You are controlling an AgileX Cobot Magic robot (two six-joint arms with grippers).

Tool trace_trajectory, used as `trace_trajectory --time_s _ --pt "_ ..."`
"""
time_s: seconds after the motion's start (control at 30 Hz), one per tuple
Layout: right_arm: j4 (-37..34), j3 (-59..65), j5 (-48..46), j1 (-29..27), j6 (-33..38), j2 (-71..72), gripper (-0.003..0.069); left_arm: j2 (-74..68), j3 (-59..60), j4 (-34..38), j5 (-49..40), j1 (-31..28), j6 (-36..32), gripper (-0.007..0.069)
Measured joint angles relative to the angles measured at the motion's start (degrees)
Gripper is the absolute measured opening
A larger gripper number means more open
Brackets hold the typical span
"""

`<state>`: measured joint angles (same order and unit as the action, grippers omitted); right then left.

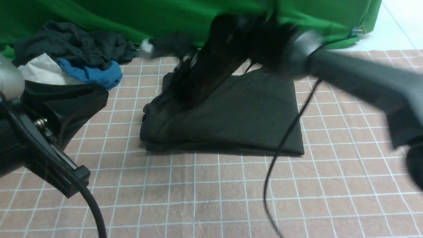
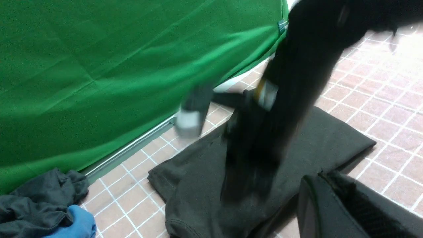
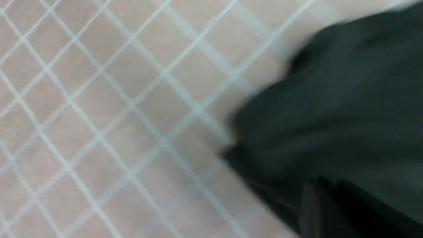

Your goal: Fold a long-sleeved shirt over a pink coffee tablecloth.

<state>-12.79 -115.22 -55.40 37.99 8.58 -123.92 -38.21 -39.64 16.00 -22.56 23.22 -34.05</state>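
The long-sleeved shirt lies folded into a flat black rectangle on the pink coffee tablecloth, toward the back middle. My right arm reaches across it, blurred by motion. The right gripper points down onto the shirt's left part with its jaws together. In the right wrist view its fingertips sit over the dark shirt near an edge; the blur hides whether cloth is pinched. My left gripper hangs shut and empty at the near left, apart from the shirt.
A heap of black, blue and white garments lies at the back left. The green backdrop hangs along the far edge. The right arm's cable droops across the shirt's right side and the checked cloth in front.
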Motion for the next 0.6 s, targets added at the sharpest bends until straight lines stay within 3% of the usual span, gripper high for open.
trace_trajectory --time_s 0.17,0.27,0.4,0.6 --pt "16.62 6.78 -3.99 -6.99 -7.04 8.72 0.0039 5.21 0.84 -0.05 0.47 0.00 0.00 0.0017" --pt "18.21 12.47 -2.90 -10.69 -8.59 10.53 0.0039 8.04 2.58 0.00 1.32 0.00 0.00 0.0017" --pt "11.13 25.82 4.75 -18.88 -7.82 10.68 0.0040 14.86 7.56 1.06 2.95 0.00 0.00 0.0017" --pt "2.83 33.41 11.98 -21.89 -2.73 8.59 0.0040 19.39 13.11 1.67 4.82 0.00 0.00 0.0017"
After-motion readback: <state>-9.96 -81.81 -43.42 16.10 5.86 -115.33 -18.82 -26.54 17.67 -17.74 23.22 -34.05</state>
